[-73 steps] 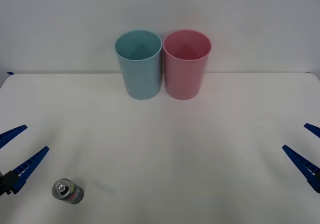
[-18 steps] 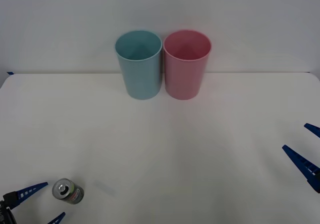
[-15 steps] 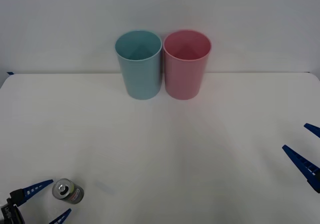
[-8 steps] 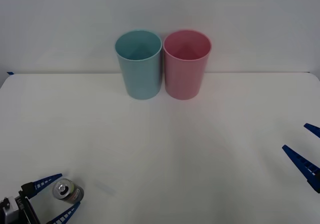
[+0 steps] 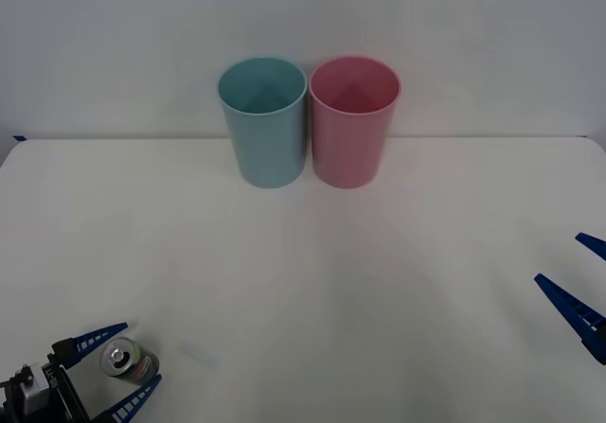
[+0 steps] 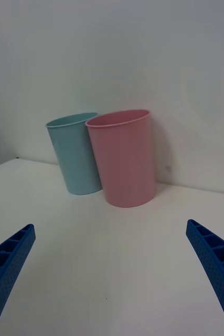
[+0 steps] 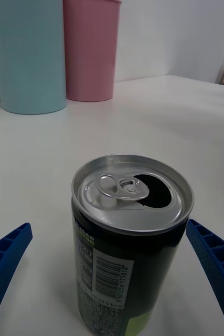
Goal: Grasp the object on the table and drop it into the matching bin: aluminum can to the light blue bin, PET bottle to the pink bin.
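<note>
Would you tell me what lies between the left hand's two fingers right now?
The aluminum can stands upright between the open left hand's fingers, with bare table showing on either side in the left wrist view.

Bare table (image 5: pixel 312 281) — bins (image 5: pixel 310 125) touching, far-side

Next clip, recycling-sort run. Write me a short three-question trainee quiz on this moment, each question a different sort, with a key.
1. True or false: the left gripper has already shut on the aluminum can.
2. Which bin stands on the robot's left side of the pair? A) the pink bin B) the light blue bin
3. Fill in: the right gripper waits with its fingers ___ at the table's right edge.

Key:
1. False; its fingers are spread on either side of the upright can, not touching it.
2. B
3. open
</note>
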